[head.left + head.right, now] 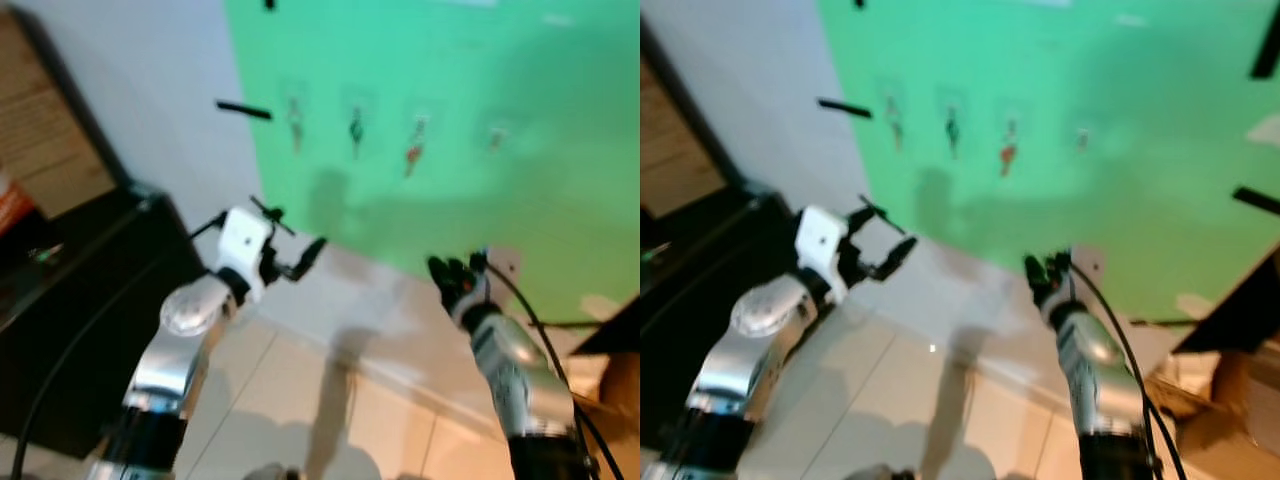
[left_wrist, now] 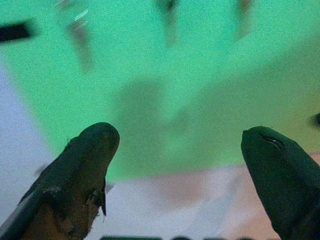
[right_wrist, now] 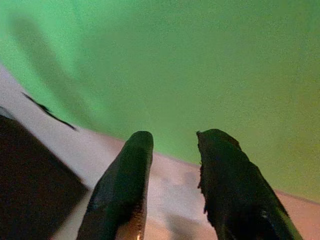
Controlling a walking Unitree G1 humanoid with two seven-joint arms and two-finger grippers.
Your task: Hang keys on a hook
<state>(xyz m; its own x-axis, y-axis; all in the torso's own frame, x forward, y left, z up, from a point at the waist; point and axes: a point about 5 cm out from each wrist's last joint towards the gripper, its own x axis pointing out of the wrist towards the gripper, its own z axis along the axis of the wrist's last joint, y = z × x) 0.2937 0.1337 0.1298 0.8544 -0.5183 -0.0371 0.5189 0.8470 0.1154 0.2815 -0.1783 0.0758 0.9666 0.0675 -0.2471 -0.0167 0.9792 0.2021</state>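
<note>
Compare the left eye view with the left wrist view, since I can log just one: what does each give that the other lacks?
Left eye view adds: both silver arms raised, the right claw, a black cabinet on the robot's left, and pale floor tiles.

Left wrist view adds: a close look at the left claw, its two black fingers spread wide with nothing between them.

Both share: the green wall, a blurred row of small hanging items, likely keys, a black bar beside them, and the pale band below the green.

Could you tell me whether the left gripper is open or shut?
Open: the left gripper shows its fingers wide apart, nothing between them.
</note>
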